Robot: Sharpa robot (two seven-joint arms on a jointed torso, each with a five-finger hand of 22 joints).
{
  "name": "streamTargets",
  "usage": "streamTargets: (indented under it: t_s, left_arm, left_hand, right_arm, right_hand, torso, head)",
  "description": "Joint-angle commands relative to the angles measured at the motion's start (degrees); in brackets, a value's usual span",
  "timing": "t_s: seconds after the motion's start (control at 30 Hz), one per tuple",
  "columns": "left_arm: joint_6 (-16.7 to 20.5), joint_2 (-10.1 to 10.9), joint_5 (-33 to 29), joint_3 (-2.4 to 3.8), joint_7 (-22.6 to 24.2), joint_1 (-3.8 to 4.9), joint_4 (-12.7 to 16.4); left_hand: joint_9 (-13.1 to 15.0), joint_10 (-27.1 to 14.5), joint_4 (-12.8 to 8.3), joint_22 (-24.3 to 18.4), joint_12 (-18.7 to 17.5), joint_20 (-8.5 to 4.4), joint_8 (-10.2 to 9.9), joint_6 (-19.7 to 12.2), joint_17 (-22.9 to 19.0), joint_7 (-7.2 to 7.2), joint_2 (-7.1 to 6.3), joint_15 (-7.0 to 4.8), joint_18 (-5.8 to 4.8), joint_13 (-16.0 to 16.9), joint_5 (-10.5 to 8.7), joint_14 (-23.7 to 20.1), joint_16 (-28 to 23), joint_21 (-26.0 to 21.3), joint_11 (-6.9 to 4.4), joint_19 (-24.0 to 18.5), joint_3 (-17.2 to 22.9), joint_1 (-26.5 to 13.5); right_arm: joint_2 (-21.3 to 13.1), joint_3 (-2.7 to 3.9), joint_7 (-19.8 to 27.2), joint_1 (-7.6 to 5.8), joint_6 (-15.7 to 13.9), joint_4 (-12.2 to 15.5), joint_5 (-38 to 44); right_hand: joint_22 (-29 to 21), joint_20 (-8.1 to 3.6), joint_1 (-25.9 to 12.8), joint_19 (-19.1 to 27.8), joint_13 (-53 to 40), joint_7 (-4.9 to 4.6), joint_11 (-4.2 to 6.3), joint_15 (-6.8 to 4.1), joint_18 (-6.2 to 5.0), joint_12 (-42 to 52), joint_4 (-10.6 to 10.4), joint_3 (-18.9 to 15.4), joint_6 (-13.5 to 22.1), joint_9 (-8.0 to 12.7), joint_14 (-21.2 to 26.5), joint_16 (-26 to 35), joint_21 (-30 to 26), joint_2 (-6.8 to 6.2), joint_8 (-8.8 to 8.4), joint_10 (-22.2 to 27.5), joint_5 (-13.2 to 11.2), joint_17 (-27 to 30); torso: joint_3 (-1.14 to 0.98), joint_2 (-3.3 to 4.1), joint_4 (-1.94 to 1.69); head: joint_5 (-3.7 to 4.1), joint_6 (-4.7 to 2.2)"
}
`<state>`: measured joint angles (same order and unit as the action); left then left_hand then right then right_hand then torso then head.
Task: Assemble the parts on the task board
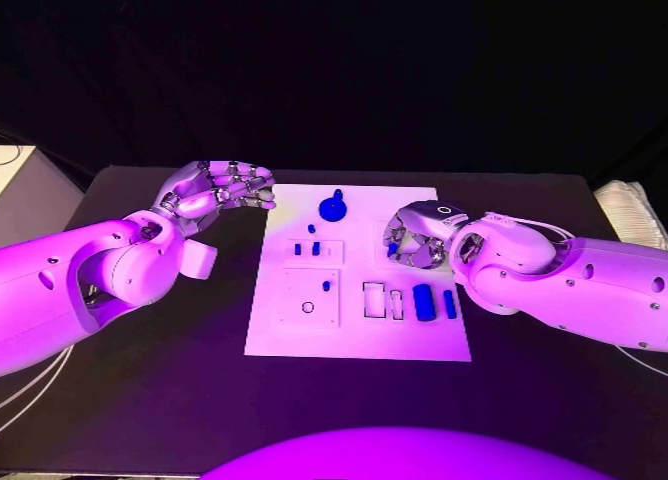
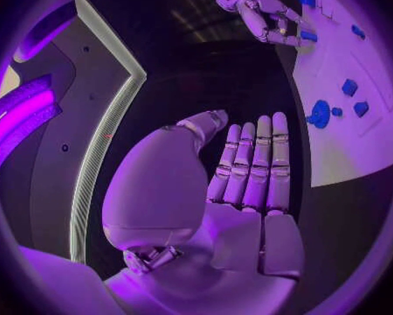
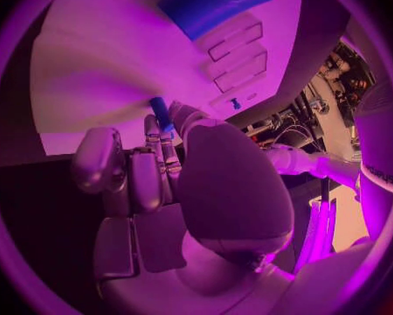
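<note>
Most of my right hand (image 1: 418,246) hides its grasp over the task board (image 1: 421,350) from the head camera, though its wrist view shows a small blue part (image 3: 161,112) pinched at the fingertips, while my left hand (image 2: 249,182) hovers open, empty, beside the board.

The left white arm comes in from the left, its silver many-fingered left hand (image 1: 219,187) hovering over the black table just beside the far-left corner of the white task board, palm open, fingers (image 2: 253,164) straight and side by side, holding nothing. The right white arm reaches in from the right, and its silver right hand (image 1: 418,238) hangs above the board's right half, fingertips (image 3: 166,126) pinching a small blue cylindrical part (image 3: 160,112).
</note>
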<state>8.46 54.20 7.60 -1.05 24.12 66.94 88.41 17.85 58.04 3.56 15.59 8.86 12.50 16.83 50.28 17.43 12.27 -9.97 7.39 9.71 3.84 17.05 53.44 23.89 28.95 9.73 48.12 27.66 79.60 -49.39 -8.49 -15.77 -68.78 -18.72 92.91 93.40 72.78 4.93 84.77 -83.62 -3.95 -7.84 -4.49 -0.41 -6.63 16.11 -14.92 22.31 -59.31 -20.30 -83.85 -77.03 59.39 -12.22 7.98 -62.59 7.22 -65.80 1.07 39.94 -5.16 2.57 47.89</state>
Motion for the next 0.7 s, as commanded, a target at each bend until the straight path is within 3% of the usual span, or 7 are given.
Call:
streamTargets:
  t_s: [0.03,0.3,0.4,0.47,0.53,0.7]
  left_arm:
    - [-0.85,-0.03,0.34,0.03,0.14,0.02,0.05]
    - [-1.09,-0.08,0.34,0.04,-0.04,0.02,-0.01]
    - [-1.14,-0.10,0.34,0.04,-0.10,0.02,-0.04]
    - [-1.16,-0.09,0.34,0.04,-0.13,0.02,-0.05]
    - [-1.16,-0.08,0.34,0.04,-0.14,0.02,-0.06]
    - [-1.17,-0.07,0.34,0.04,-0.28,0.02,-0.04]
  left_hand:
    - [-0.09,-0.26,0.22,-0.07,0.34,0.07,0.34,-0.16,0.07,0.13,0.10,-0.17,0.26,0.09,0.32,-0.37,-0.17,-0.39,-0.03,-0.45,0.01,-0.41]
    - [-0.11,-0.39,0.49,-0.19,0.41,0.16,0.34,-0.28,0.20,0.16,0.18,-0.14,0.30,0.10,0.30,-0.47,-0.11,-0.59,0.00,-0.42,-0.06,-0.75]
    - [-0.12,-0.43,0.56,-0.22,0.42,0.18,0.33,-0.32,0.23,0.16,0.21,-0.13,0.31,0.10,0.30,-0.51,-0.10,-0.65,0.00,-0.42,-0.07,-0.82]
    - [-0.13,-0.49,0.64,-0.26,0.44,0.21,0.33,-0.37,0.27,0.17,0.25,-0.12,0.32,0.10,0.30,-0.55,-0.09,-0.72,0.02,-0.42,-0.08,-0.90]
    - [-0.13,-0.49,0.64,-0.26,0.44,0.21,0.33,-0.37,0.27,0.17,0.25,-0.12,0.32,0.10,0.30,-0.55,-0.09,-0.72,0.02,-0.42,-0.08,-0.90]
    - [-0.14,-0.53,0.69,-0.29,0.45,0.23,0.32,-0.41,0.29,0.18,0.28,-0.12,0.33,0.10,0.30,-0.59,-0.08,-0.77,0.02,-0.42,-0.08,-0.94]
  right_arm:
    - [0.14,0.00,1.14,0.08,-2.38,0.24,-0.65]
    - [0.30,0.00,0.81,0.16,-2.83,0.28,-0.47]
    - [0.38,0.00,-0.28,0.18,-2.24,0.21,0.77]
    - [0.39,0.00,-1.04,0.19,-1.98,0.17,1.60]
    - [0.39,0.00,-1.69,0.20,-1.83,0.15,2.36]
    - [0.37,0.00,-2.70,0.23,-1.87,0.46,3.38]
  right_hand:
    - [0.39,-0.06,0.57,-0.80,0.04,-0.13,0.16,-0.20,1.23,-0.63,-0.04,0.92,-0.54,-0.09,-1.40,-0.38,0.66,-0.11,0.39,-0.86,0.24,-0.45]
    - [1.13,-0.24,0.60,-1.08,-0.01,0.03,0.41,-0.39,1.42,-1.90,0.30,3.33,-1.34,-0.46,-1.64,-0.85,1.76,0.23,0.71,-2.69,-0.01,-1.25]
    - [1.91,-0.39,0.81,-1.32,-0.06,0.24,0.64,-0.61,1.61,-2.91,1.15,5.93,-1.99,-0.86,-1.85,-1.30,2.90,0.70,1.05,-4.06,-3.62,-1.95]
    - [2.72,-0.78,3.32,-1.59,-0.77,1.11,1.68,-1.47,1.74,-1.77,3.67,7.75,-4.76,-1.77,-1.89,-1.41,4.26,1.72,2.77,-7.35,-3.56,-2.15]
    - [3.06,-1.25,3.69,-1.64,-1.13,1.18,2.02,-1.74,1.84,-1.89,5.52,9.41,-5.27,-2.32,-1.88,-1.35,4.67,1.61,3.38,-8.91,-3.41,-2.09]
    - [4.00,-1.58,2.33,-1.78,-1.78,1.27,2.33,-1.96,2.08,-2.63,7.69,11.91,-5.46,-3.22,-1.75,-0.99,5.92,1.23,4.09,-10.66,-4.25,-1.68]
  torso:
    - [0.01,0.04,0.04]
    - [0.03,-0.05,-0.07]
    - [0.02,-0.04,-0.06]
    - [0.00,0.00,-0.04]
    - [0.00,0.02,-0.03]
    - [-0.02,0.05,0.06]
  head:
    - [-0.01,0.03]
    - [0.05,-0.42]
    - [-0.03,-0.33]
    - [-0.06,-0.32]
    - [-0.06,-0.32]
    - [-0.04,-0.20]
